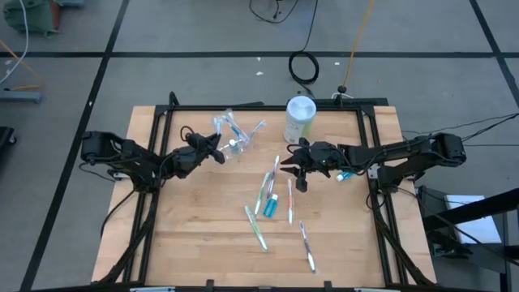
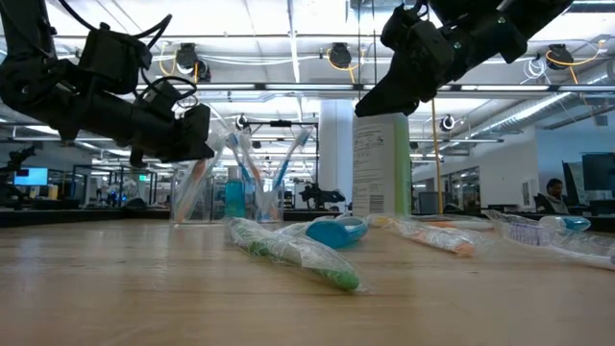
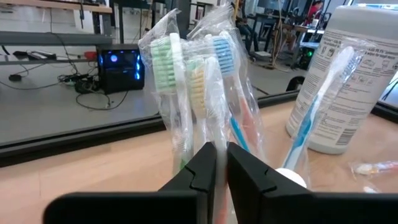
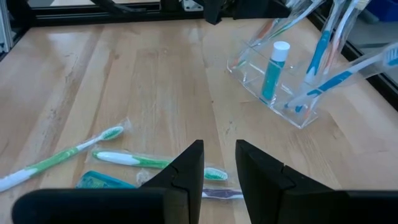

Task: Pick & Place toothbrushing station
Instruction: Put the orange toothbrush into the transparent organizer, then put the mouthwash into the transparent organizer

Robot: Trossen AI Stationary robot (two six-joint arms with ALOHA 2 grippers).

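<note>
Your left tool [image 3: 221,165] sits nearly clenched around a wrapped toothbrush [image 3: 208,93] in the clear cup [image 4: 273,84]. Your right tool [image 4: 217,165] hovers released, holding nothing, above the table [image 1: 203,235].

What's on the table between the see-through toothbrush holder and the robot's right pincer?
In the right wrist view, only bare wooden table lies between the clear holder and the right pincer. The loose toothbrushes sit off to one side.
</note>
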